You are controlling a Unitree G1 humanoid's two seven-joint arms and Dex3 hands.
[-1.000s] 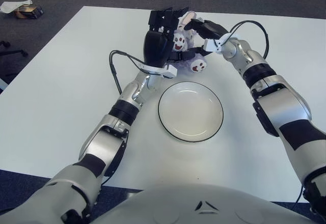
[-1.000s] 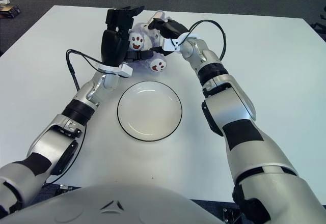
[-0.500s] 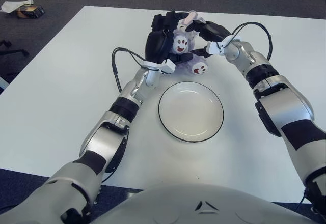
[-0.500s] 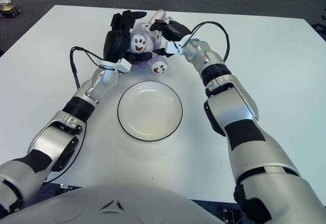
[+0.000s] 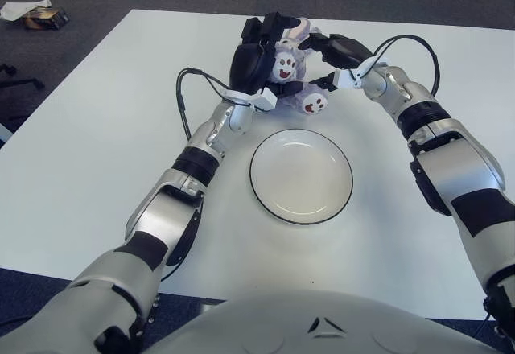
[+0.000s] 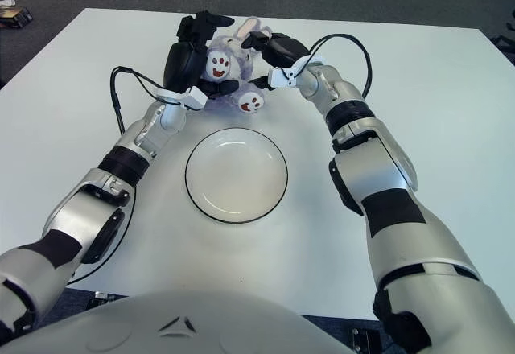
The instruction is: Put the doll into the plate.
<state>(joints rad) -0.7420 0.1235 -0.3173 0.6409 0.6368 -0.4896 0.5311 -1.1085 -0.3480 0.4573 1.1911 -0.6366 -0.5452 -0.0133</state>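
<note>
1. The doll (image 5: 291, 74), a pale purple plush with brown-marked paw pads, sits on the white table (image 5: 96, 145) at about 12 o'clock from the plate (image 5: 301, 175), near its far rim but outside it.
2. The left hand (image 5: 256, 58) is pressed against the doll from its 9 o'clock side, black fingers curled around the head and body, but it is not yet clamped on the toy.
3. The right hand (image 5: 338, 48) comes in from the doll's 3 o'clock side, at the toy's ear; from where I stand I cannot tell whether its fingers are closed on the plush or only lying against it.
4. The plate is white with a dark rim, nothing in it.
5. Off the table at 10 o'clock, on the dark carpet, lies a small brown box (image 5: 42, 18) beside some white paper (image 5: 22, 8).
</note>
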